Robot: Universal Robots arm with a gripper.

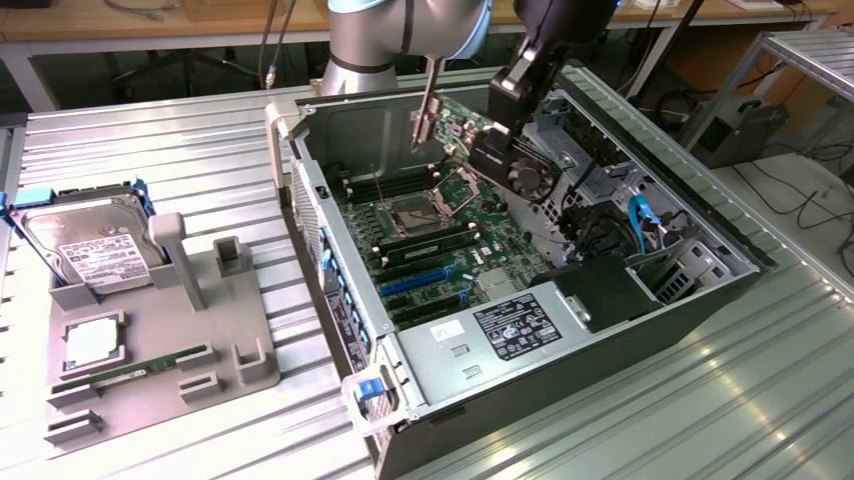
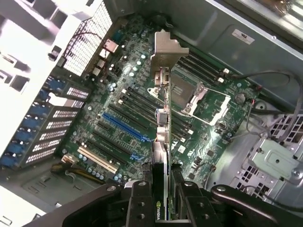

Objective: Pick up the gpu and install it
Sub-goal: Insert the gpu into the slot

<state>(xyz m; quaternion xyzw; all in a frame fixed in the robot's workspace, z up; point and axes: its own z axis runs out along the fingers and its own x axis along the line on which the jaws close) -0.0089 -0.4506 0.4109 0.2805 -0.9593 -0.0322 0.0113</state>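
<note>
- We find the gripper [image 2: 163, 191] clamped on the gpu [image 2: 162, 137].
- We see the gpu held edge-down over the motherboard [image 2: 118, 118], inside the open case [image 1: 601, 390].

This was a robotics lab: a grey robot arm [image 1: 387, 30] stood over an open black computer case [image 1: 561, 400] on a ribbed metal workbench [image 1: 160, 140].

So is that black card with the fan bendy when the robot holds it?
Probably stiff: the slim black card with the silver metal bracket sticks straight out from the gripper without drooping. Likely fragile too: its round fan sits bare.
</note>
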